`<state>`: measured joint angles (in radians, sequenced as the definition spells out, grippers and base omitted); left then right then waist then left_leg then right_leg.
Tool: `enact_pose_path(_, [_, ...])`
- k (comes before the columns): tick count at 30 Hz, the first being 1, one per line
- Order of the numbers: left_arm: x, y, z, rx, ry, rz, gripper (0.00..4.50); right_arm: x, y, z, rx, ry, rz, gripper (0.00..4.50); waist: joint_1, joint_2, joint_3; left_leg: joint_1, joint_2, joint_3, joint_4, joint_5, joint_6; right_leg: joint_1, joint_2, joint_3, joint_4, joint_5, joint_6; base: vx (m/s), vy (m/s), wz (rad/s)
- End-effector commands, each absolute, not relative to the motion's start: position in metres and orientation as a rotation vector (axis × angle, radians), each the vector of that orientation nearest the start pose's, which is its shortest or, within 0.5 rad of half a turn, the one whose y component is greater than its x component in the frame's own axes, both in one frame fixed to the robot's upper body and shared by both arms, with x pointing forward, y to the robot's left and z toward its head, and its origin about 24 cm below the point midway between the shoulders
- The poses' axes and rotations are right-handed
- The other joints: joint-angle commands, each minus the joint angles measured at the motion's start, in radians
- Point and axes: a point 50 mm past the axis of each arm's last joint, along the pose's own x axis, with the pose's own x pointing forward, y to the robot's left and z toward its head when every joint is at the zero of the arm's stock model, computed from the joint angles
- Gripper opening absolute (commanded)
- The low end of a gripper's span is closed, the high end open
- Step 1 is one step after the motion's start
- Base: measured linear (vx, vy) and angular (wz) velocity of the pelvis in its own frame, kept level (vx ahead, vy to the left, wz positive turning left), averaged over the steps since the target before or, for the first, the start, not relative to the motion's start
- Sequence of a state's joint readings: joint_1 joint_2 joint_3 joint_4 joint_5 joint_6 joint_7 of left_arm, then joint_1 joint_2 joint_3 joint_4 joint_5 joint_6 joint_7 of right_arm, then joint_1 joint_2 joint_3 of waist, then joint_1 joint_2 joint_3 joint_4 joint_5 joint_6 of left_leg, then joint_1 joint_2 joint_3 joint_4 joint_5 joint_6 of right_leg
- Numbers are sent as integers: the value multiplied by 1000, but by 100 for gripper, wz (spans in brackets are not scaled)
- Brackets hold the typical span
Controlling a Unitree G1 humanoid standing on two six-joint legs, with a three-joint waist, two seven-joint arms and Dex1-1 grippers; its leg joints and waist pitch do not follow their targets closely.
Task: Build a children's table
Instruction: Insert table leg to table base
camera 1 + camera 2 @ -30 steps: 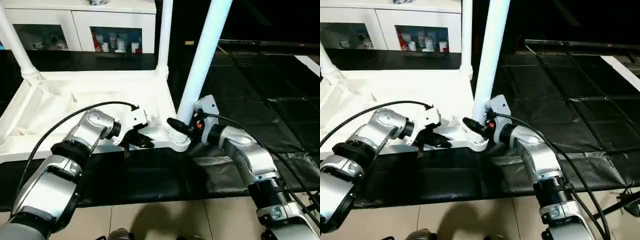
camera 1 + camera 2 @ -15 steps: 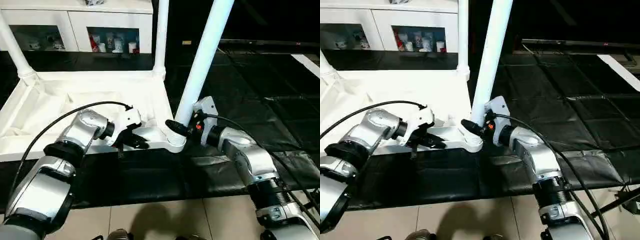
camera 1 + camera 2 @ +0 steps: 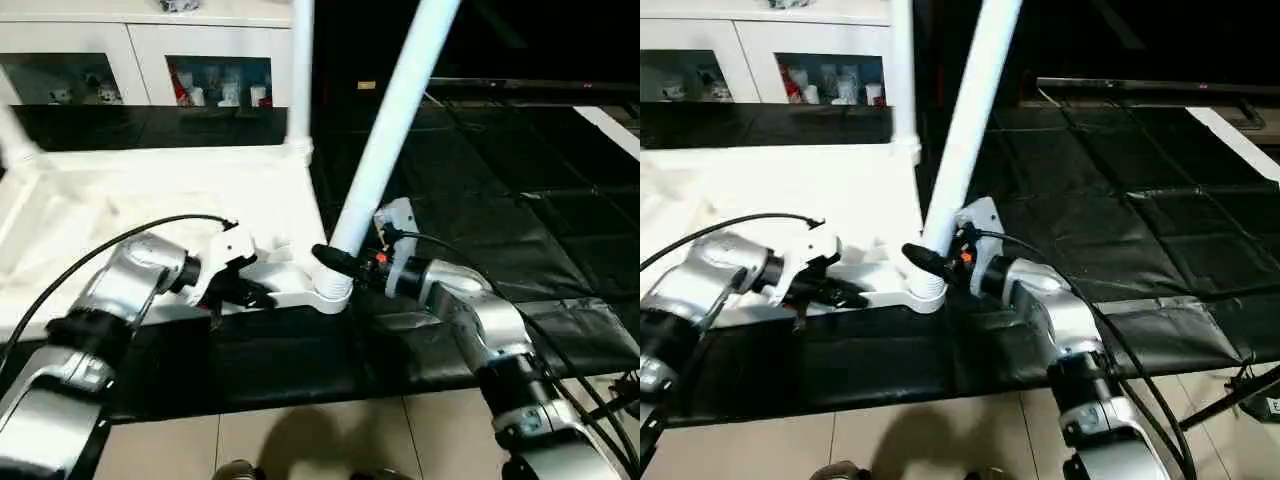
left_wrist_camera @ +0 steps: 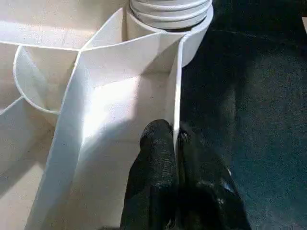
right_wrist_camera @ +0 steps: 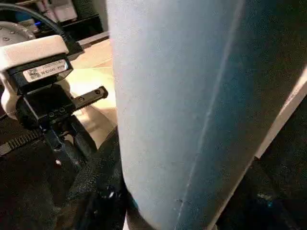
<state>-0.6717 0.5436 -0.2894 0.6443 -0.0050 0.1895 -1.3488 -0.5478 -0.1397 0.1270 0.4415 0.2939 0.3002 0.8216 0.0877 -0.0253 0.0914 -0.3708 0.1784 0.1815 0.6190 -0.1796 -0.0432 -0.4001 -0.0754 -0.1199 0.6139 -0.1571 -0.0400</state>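
I see the white children's tabletop [image 3: 150,200] lying upside down on the black mat [image 3: 480,200], its ribbed underside facing up. My left hand [image 3: 250,293] sits at the near edge of the top, and in the left wrist view its two black fingers [image 4: 158,167] are pressed together, pinching the thin near wall of the frame [image 4: 176,96] between them, close to the corner socket [image 4: 168,19]. My right hand [image 3: 335,262] is clamped on the tapered leg [image 3: 390,110] just above that near right socket [image 3: 325,292]; the leg rises from the socket and leans away to the right. In the right wrist view the leg's round shaft [image 5: 182,96] lies close against the camera, with the left hand's white housing [image 5: 33,57] beyond it. A second leg [image 3: 300,70] stands upright in the far right corner socket of the top. Another leg [image 3: 15,140] shows at the far left corner. Behind the top stands a white glass-door cabinet [image 3: 215,50] with small items on its shelf. Pale floor tiles [image 3: 300,440] run along the near side of the mat.
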Motion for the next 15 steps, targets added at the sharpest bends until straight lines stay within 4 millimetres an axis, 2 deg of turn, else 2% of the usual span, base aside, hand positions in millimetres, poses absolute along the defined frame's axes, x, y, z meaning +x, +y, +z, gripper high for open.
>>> enact_pose_path(1, [326, 178, 89, 405, 540, -1353, 0, 322, -84, 57, 110, 305, 1028, 190, 11, 13, -88, 21, 70, -34, -87, -260, -38, 48, -114, 78, -81, -366, -181, 0, 0, 0])
enact_pose_path(2, [327, 177, 90, 403, 536, -1353, 0, 322, -85, 56, 105, 308, 1031, 190, 12, 17, -88, 23, 72, -35, -88, -269, -42, 47, -114, 78, -81, -366, -181, 0, 0, 0])
enact_pose_path(4, [328, 175, 91, 399, 526, -1343, 0, 323, -88, 55, 108, 310, 1026, 190, 13, 15, -88, 24, 71, -35, -89, -278, -45, 48, -113, 78, -81, -365, -181, 0, 0, 0])
enact_pose_path(5, [329, 172, 91, 394, 520, -1331, 0, 324, -91, 55, 116, 311, 1014, 190, 15, 23, -88, 26, 70, -36, -88, -284, -47, 47, -113, 78, -82, -368, -181, 0, 0, 0])
enact_pose_path(8, [331, 170, 88, 373, 523, -1297, 0, 325, -102, 49, 179, 311, 952, 190, 16, 21, -89, 27, 71, -36, -88, -305, -53, 49, -115, 78, -85, -376, -181, 0, 0, 0])
enact_pose_path(9, [332, 170, 88, 361, 519, -1280, 0, 324, -105, 45, 199, 312, 929, 190, 20, 38, -88, 30, 71, -39, -87, -317, -56, 48, -116, 78, -85, -380, -184, 0, 0, 0])
enact_pose_path(10, [333, 169, 88, 351, 515, -1267, 0, 322, -107, 42, 215, 312, 911, 190, 20, 29, -89, 31, 72, -37, -89, -324, -57, 48, -112, 77, -88, -369, -185, 0, 0, 0])
enact_pose_path(11, [334, 169, 88, 350, 514, -1265, 0, 322, -107, 42, 218, 312, 909, 190, 21, 27, -90, 31, 71, -37, -89, -323, -57, 48, -112, 77, -87, -363, -186, 0, 0, 0])
enact_pose_path(12, [334, 169, 88, 345, 512, -1258, 0, 322, -108, 40, 226, 312, 901, 190, 23, 27, -92, 29, 70, -38, -88, -316, -54, 50, -113, 77, -85, -353, -190, 0, 0, 0])
enact_pose_path(13, [336, 168, 89, 339, 510, -1245, 0, 317, -111, 33, 275, 307, 860, 190, 26, 35, -92, 29, 72, -37, -89, -318, -57, 49, -111, 77, -86, -339, -190, 0, 0, 0])
enact_pose_path(14, [336, 168, 89, 339, 510, -1244, 0, 317, -112, 33, 276, 307, 859, 190, 27, 30, -93, 28, 70, -38, -88, -315, -51, 50, -112, 77, -84, -332, -195, 0, 0, 0])
enact_pose_path(15, [336, 168, 89, 339, 509, -1242, 0, 316, -112, 32, 282, 307, 854, 190, 28, 31, -94, 27, 69, -38, -88, -310, -48, 53, -113, 76, -84, -331, -195, 0, 0, 0])
